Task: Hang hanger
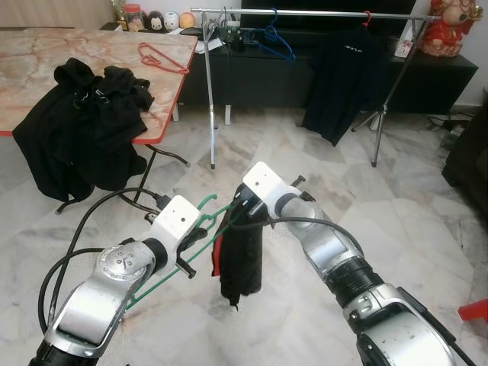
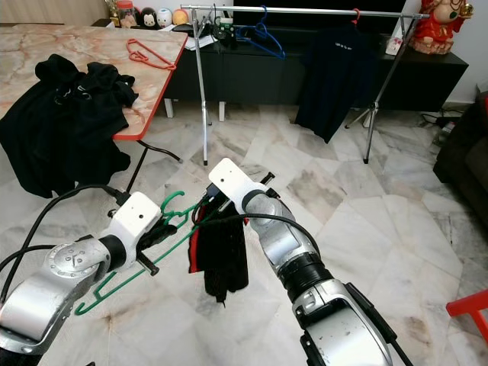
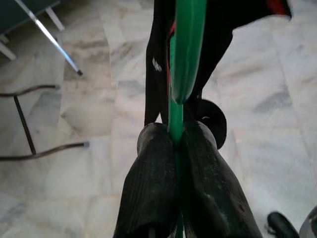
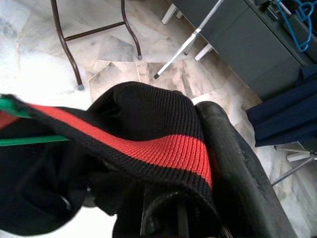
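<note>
left gripper point(image 3: 174, 141) clamps green hanger point(image 2: 179, 210) wire | right gripper point(image 1: 238, 217) pinches black garment point(image 1: 240, 263) draped on it | well short of clothes rail point(image 1: 305, 13) | light, stiff wire; limp knit may slide; hold near hook

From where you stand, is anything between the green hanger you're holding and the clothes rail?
Nothing visible blocks the way. Open marble floor lies between the green hanger, held by the left gripper with a black garment on it, and the rail. The folding table stands off to the left.
</note>
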{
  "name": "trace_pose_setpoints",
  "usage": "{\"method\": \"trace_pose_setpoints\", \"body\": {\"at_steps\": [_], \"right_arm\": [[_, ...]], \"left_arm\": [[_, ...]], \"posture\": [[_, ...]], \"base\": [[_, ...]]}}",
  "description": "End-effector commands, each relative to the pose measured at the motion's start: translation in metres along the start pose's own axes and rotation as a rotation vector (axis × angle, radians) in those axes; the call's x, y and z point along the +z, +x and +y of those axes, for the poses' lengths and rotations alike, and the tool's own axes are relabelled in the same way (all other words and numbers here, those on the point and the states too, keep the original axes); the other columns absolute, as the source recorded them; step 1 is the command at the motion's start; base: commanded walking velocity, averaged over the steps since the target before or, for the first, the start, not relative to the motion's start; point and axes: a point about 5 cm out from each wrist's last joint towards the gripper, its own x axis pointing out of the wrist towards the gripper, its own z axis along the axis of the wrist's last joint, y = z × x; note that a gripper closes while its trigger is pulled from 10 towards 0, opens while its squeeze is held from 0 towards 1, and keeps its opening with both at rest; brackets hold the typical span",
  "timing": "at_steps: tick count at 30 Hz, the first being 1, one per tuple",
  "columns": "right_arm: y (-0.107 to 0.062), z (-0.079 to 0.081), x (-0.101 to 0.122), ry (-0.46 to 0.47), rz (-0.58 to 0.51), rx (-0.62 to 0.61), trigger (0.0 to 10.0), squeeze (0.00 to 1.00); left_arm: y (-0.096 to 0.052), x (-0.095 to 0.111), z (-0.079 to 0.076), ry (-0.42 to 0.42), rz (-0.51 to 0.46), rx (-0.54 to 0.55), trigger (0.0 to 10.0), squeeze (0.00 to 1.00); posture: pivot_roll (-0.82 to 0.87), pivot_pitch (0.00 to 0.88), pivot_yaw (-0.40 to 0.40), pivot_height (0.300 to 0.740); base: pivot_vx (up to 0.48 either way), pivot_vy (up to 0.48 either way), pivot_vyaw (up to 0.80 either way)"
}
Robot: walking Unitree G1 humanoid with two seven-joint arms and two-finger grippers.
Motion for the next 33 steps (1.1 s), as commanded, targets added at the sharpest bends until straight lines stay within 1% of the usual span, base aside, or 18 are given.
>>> {"method": "trace_pose_setpoints", "body": {"at_steps": [1,4,6,7,9,10,15,17,21,24,25,27,28,29,30,33], "right_arm": [[-0.001,-0.007,0.002,0.026,-0.003,-0.037,10.0,0.0],[-0.002,-0.007,0.001,0.027,0.002,-0.041,10.0,0.0],[-0.001,-0.002,0.004,0.021,-0.008,-0.011,10.0,0.0],[-0.002,0.003,0.006,0.011,-0.017,0.029,10.0,0.0],[-0.002,0.005,0.006,0.009,-0.019,0.037,10.0,0.0],[-0.002,0.011,0.008,-0.004,-0.035,0.074,10.0,0.0],[-0.004,0.025,0.013,-0.017,-0.061,0.157,10.0,0.0],[-0.005,0.026,0.013,-0.018,-0.061,0.16,10.0,0.0],[-0.005,0.025,0.014,-0.018,-0.06,0.156,10.0,0.0],[-0.006,0.024,0.016,-0.019,-0.065,0.152,10.0,0.0],[-0.006,0.024,0.017,-0.019,-0.071,0.157,10.0,0.0],[-0.008,0.028,0.02,-0.023,-0.09,0.181,10.0,0.0],[-0.009,0.031,0.024,-0.026,-0.12,0.204,10.0,0.0],[-0.009,0.031,0.024,-0.026,-0.12,0.204,10.0,0.0],[-0.01,0.032,0.027,0.0,-0.14,0.221,10.0,0.0],[-0.011,0.029,0.03,0.002,-0.15,0.206,10.0,0.0]], "left_arm": [[-0.001,0.0,0.005,0.022,0.02,0.048,10.0,0.0],[-0.002,-0.002,0.008,0.029,0.034,0.065,10.0,0.0],[-0.001,-0.001,0.008,0.028,0.023,0.065,10.0,0.0],[-0.001,0.001,0.006,0.026,0.007,0.054,10.0,0.0],[-0.001,0.002,0.006,0.026,0.004,0.052,10.0,0.0],[-0.001,0.004,0.003,0.009,-0.019,0.026,10.0,0.0],[-0.002,0.013,-0.006,-0.044,-0.091,-0.057,10.0,0.0],[-0.003,0.016,-0.009,-0.063,-0.115,-0.084,10.0,0.0],[-0.004,0.017,-0.009,-0.064,-0.122,-0.086,10.0,0.0],[-0.001,0.016,-0.003,-0.061,-0.113,-0.037,10.0,0.0],[0.0,0.017,-0.003,-0.066,-0.116,-0.045,10.0,0.0],[-0.001,0.019,-0.009,-0.071,-0.137,-0.102,10.0,0.0],[-0.001,0.02,-0.013,-0.083,-0.148,-0.128,10.0,0.0],[-0.001,0.02,-0.013,-0.083,-0.148,-0.128,10.0,0.0],[-0.001,0.02,-0.014,-0.093,-0.149,-0.133,10.0,0.0],[-0.001,0.018,-0.014,-0.096,-0.143,-0.135,10.0,0.0]], "posture": [[0.06,0.025,-0.095,0.716],[0.06,0.025,-0.095,0.716],[0.06,0.025,-0.095,0.716],[0.06,0.027,-0.096,0.716],[0.06,0.027,-0.096,0.716],[0.06,0.028,-0.096,0.716],[0.06,0.028,-0.096,0.716],[0.06,0.028,-0.097,0.716],[0.06,0.028,-0.097,0.716],[0.06,0.028,-0.097,0.716],[0.06,0.028,-0.097,0.716],[0.05,0.023,-0.095,0.716],[0.05,0.023,-0.095,0.716],[0.05,0.023,-0.095,0.716],[0.05,0.023,-0.095,0.716],[0.05,0.021,-0.093,0.716]], "base": [[0.0,0.0,0.0],[0.0,0.0,0.0],[0.0,0.0,0.0],[0.0,0.0,0.0],[0.0,0.0,0.0],[0.0,0.0,0.0],[0.0,0.0,0.0],[0.0,0.0,0.0],[0.0,0.0,0.0],[0.0,0.0,0.0],[0.0,0.0,0.0],[0.0,0.0,0.0],[0.0,0.0,0.0],[0.0,0.0,0.0],[0.0,0.0,0.0],[0.0,0.0,0.0]]}}
